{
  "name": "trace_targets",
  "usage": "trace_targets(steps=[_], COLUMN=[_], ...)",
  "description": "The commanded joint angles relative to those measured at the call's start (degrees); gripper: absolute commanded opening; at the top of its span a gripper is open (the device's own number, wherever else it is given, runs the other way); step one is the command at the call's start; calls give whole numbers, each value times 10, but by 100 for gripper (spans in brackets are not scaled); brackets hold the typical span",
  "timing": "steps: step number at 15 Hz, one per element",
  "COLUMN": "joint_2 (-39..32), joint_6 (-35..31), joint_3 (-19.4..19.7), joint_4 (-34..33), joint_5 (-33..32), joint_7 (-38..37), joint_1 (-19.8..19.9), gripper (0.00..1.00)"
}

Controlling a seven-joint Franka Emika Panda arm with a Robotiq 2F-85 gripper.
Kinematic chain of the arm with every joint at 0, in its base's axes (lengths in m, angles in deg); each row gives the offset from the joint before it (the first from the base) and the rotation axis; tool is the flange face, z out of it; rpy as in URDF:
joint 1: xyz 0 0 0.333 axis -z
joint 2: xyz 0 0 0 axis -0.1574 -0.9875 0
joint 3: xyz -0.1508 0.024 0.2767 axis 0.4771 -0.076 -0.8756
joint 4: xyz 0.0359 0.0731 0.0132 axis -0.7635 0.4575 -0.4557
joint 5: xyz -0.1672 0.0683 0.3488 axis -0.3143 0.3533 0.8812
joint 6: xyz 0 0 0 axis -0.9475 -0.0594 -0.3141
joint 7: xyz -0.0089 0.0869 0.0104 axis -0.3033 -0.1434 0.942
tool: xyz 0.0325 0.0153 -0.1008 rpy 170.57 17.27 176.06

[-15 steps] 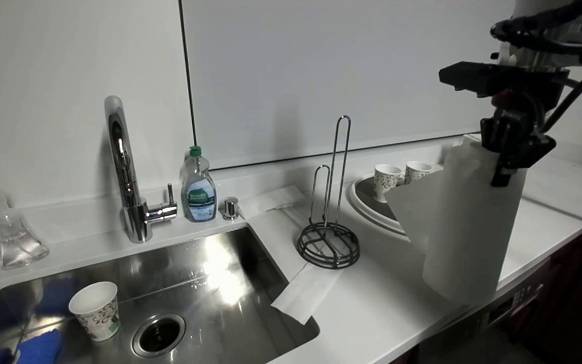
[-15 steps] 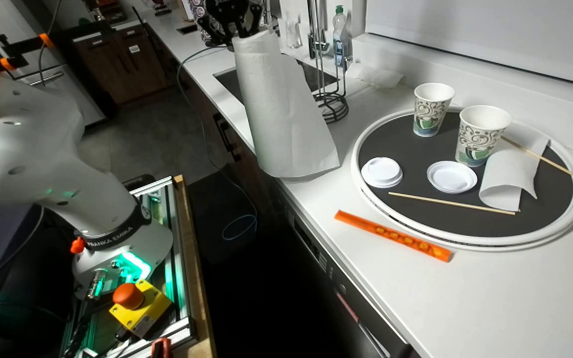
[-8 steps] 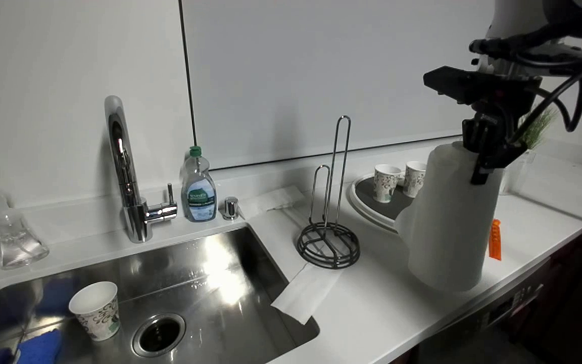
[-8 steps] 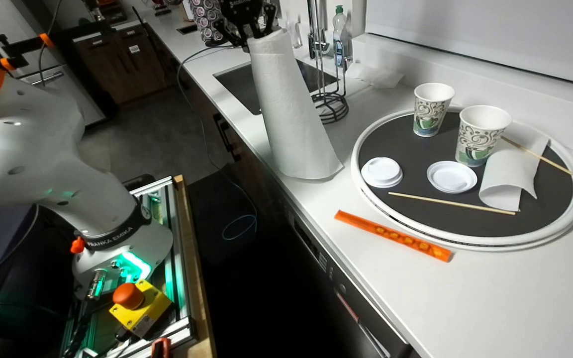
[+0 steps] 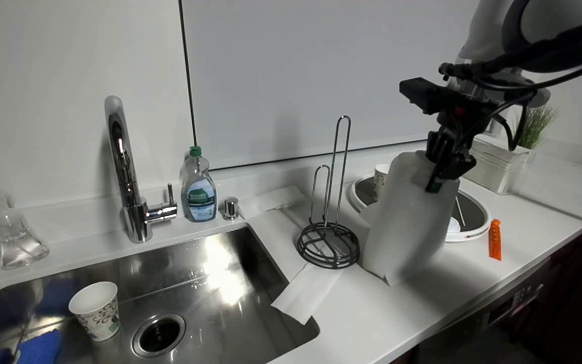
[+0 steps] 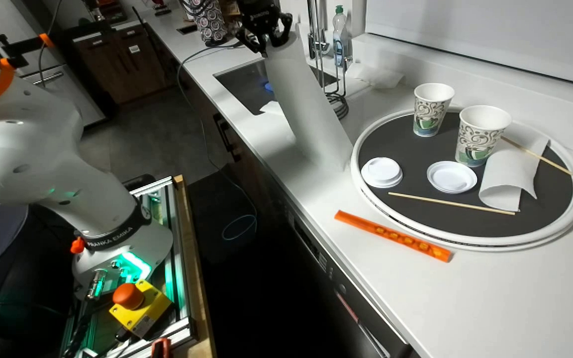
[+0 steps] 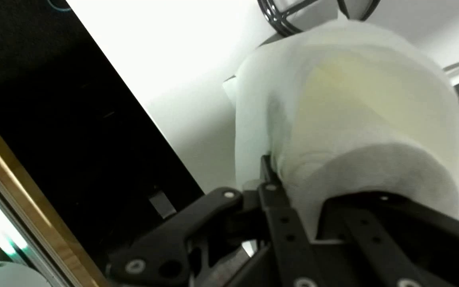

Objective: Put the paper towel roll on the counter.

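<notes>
And it's the paper towel roll (image 5: pixel 407 222) that's gripped, its upper end pinched between the fingers (image 5: pixel 436 182) of the gripper (image 6: pixel 272 46)! Tilted, it's held at the counter (image 5: pixel 356 313); base contact can't be told. In an exterior view it's leaned right, the wire stand (image 5: pixel 325 230) seen just left, the round tray (image 5: pixel 465 236) partly hidden on the far side.

Paper towel roll (image 5: pixel 407 217): matt paper, looks soft.
Fingers (image 7: pixel 272 195): smooth, mostly matt.
Holder (image 5: pixel 329 243): metal wire, gleams in part.
Faucet (image 5: pixel 128 187): polished metal, mirror-glossy.
Sink (image 5: pixel 215 313): smooth metal, reflects bright patches.
Desk (image 6: pixel 490 303): smooth, low sheen.
Soap bottle (image 5: pixel 200 197): glossy plastic.
Cups (image 6: pixel 475 141): printed paper.
Lids (image 6: pixel 382 171): smooth plastic.
Sticks (image 6: pixel 450 203): plain wood.
</notes>
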Motion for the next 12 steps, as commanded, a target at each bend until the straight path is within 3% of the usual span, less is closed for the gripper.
trace_targets(steps=[1, 2, 10, 12], joint_2=[-9, -11, 34, 64], joint_6=[-47, -49, -13, 5], joint_3=[18, 20, 21, 18], joint_4=[15, 15, -5, -15], joint_5=[52, 59, 39, 29], joint_7=[24, 30, 69, 84], joint_1=[-24, -26, -26, -25], gripper=[40, 41, 99, 100])
